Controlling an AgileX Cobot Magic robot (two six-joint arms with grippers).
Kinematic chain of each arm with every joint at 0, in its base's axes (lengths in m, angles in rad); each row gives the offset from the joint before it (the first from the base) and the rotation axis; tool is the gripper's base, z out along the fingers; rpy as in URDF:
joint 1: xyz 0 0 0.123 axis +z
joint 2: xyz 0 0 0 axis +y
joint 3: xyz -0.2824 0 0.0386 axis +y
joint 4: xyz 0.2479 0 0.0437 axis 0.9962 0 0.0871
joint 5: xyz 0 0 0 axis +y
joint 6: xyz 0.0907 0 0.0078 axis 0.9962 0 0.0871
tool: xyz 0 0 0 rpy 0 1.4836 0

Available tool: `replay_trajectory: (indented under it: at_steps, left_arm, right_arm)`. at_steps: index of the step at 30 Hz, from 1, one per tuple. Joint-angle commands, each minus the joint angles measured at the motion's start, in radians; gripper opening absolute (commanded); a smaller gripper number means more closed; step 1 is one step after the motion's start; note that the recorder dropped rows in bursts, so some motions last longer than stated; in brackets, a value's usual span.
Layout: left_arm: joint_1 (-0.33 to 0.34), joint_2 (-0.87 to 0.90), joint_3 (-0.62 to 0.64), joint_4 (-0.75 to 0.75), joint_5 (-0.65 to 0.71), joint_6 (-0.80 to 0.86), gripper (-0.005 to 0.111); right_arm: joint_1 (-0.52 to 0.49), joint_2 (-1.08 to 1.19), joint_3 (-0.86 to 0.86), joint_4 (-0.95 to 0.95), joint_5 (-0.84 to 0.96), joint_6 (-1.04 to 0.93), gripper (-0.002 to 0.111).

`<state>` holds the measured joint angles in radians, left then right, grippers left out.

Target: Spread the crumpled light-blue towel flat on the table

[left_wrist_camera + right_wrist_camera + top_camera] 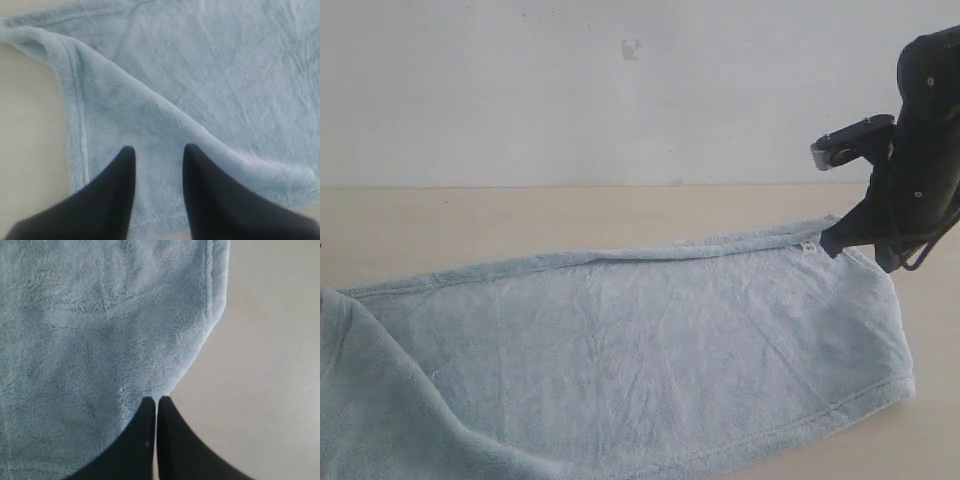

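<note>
Towel (640, 350) lies mostly spread on the counter (470, 220), its near-left part folded over. Right end effector (157, 401) is closed at the far-right corner, hovering empty above the hem. Left end effector (157, 150) hovers parted and empty; unfolding that flap likely comes next.

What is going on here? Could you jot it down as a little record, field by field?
cloth: pale-blue towel, mostly spread, one end folded over
surface: beige table
left end effector: open, over the towel's folded end
right end effector: shut, empty, above the towel's edge
tag: small, white, at the far corner beside the right end effector
</note>
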<state>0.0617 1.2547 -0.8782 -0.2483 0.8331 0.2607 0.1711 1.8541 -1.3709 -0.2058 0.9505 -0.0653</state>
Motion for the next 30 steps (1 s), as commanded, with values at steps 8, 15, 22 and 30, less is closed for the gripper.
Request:
replay_trajectory:
  at_steps: [8,15,22,30]
  left_arm:
    - [-0.004,0.075,0.157,-0.03,0.045,0.04,0.029]
    - [-0.004,0.163,0.189,-0.007,-0.048,0.04,0.029]
    - [-0.004,0.244,0.189,0.032,-0.127,0.024,0.012]
    - [-0.004,0.35,0.189,0.055,-0.16,0.017,0.004]
  right_arm:
    - [-0.002,-0.047,0.034,0.001,-0.062,0.016,0.001]
    - [-0.002,-0.058,0.034,0.022,-0.076,0.014,0.001]
    - [-0.002,-0.058,0.034,0.04,-0.088,0.014,0.001]
    - [-0.002,-0.058,0.034,0.046,-0.102,0.011,0.001]
